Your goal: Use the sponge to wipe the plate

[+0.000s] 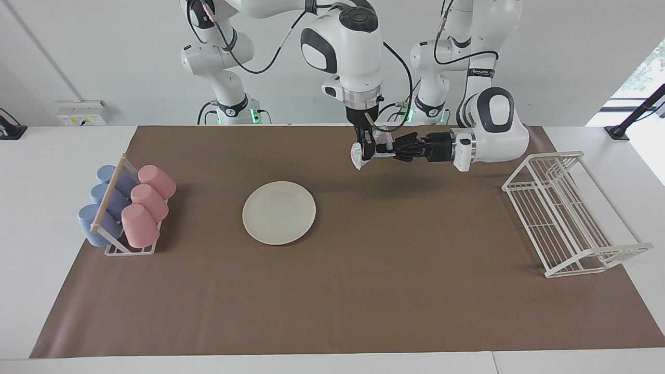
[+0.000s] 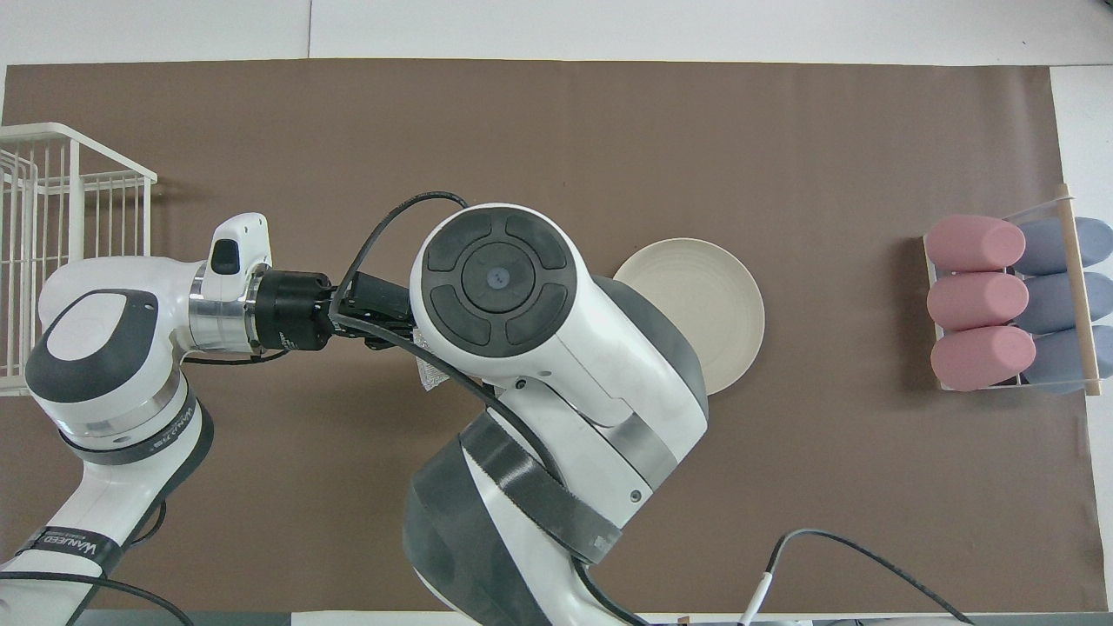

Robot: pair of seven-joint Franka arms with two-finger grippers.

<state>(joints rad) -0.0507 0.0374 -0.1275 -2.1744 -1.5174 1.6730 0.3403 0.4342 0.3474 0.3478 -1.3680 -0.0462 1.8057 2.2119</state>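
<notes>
Left pincer [image 1: 388, 150] level, clamped shut; right pincer [image 1: 367, 150] pointing down, meeting it.

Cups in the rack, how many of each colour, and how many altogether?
Pink cups: 3
Blue cups: 3
Total: 6, all lying in the cup rack at the right arm's end of the table.
</notes>
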